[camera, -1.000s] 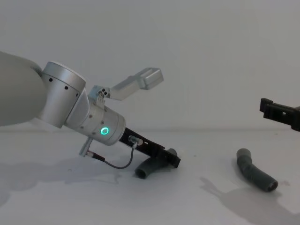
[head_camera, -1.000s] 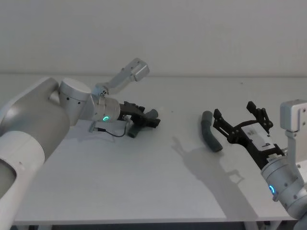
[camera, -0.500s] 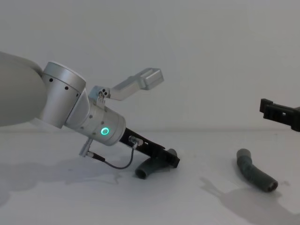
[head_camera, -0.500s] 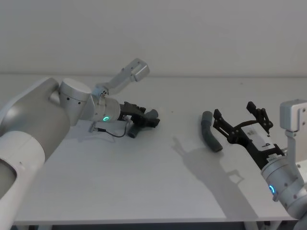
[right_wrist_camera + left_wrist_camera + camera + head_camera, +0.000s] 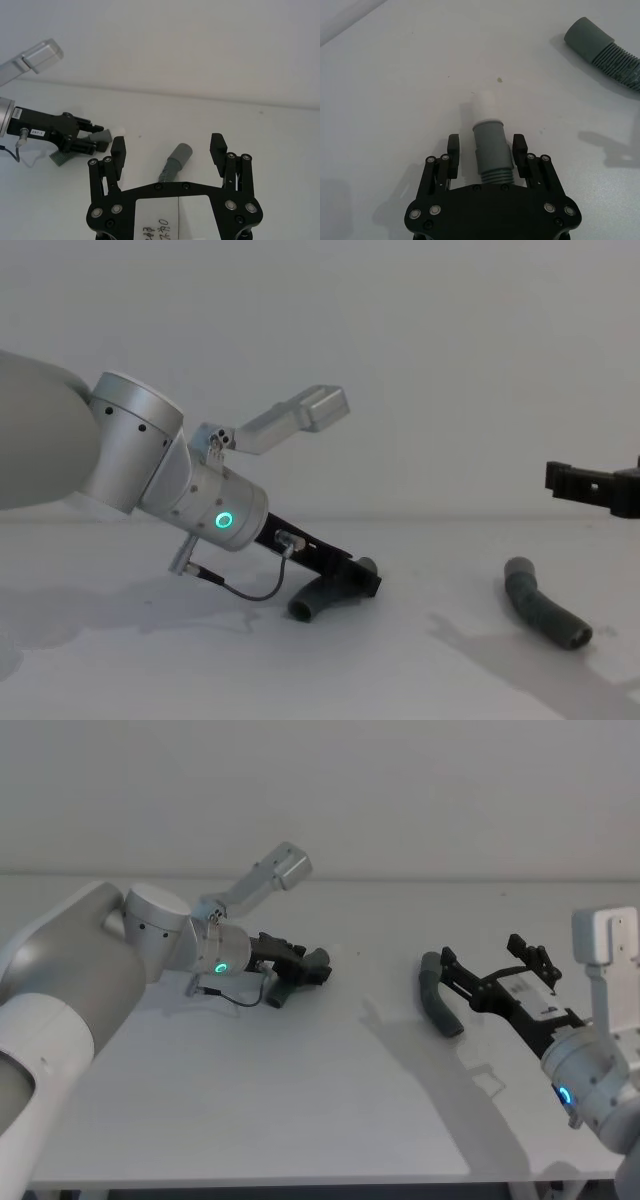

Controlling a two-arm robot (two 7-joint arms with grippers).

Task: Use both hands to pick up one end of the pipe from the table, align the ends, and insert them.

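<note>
Two bent dark grey pipe pieces lie on the white table (image 5: 300, 1100). The left piece (image 5: 492, 150), with a whitish tip (image 5: 486, 105), sits between the fingers of my left gripper (image 5: 316, 968), which is open. One finger nearly touches the piece and the other stands a little off it. The right piece (image 5: 437, 995) lies alone, with its smooth cuff (image 5: 180, 151) facing away from my right arm. My right gripper (image 5: 483, 952) hovers wide open just to the right of and above this piece, with nothing in it.
The left arm's silver camera bracket (image 5: 270, 878) sticks up over the table's back. The pale wall (image 5: 400, 790) runs behind the table. The right arm's white housing (image 5: 605, 935) stands at the right edge. Bare table lies between the two pieces.
My right gripper has moved left and slightly down, closer to the right pipe piece. The left gripper and both pieces have stayed where they were.
</note>
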